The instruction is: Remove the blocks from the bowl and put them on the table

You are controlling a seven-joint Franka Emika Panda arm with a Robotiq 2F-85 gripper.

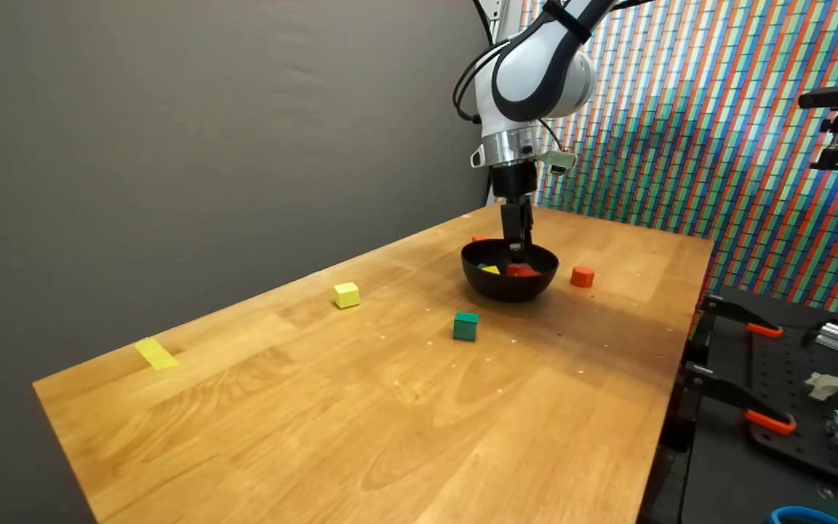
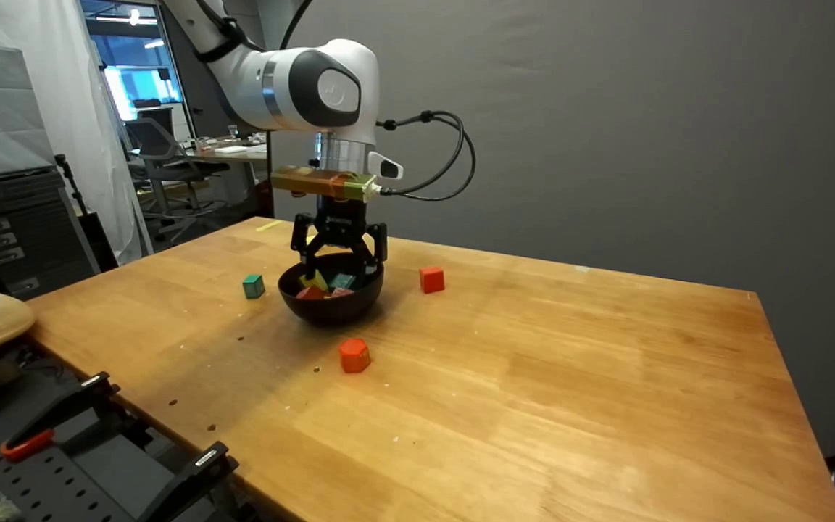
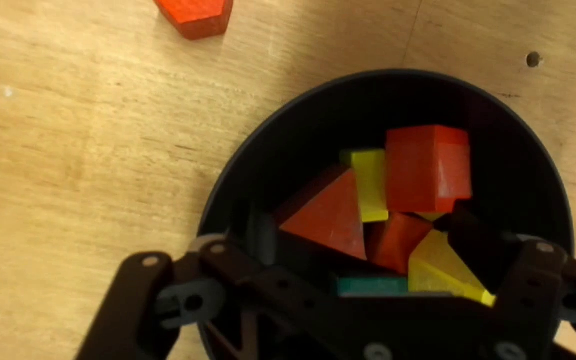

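Black bowl rim encircles the spread end effector tips.

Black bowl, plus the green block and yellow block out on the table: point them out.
Black bowl (image 1: 509, 287), in an exterior view, outer wall.
Green block (image 1: 465, 330), in an exterior view, side face.
Yellow block (image 1: 348, 298), in an exterior view, side face.

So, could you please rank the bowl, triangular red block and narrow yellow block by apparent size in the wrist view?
1. Bowl, clearly largest
2. Triangular red block
3. Narrow yellow block, smallest visible area
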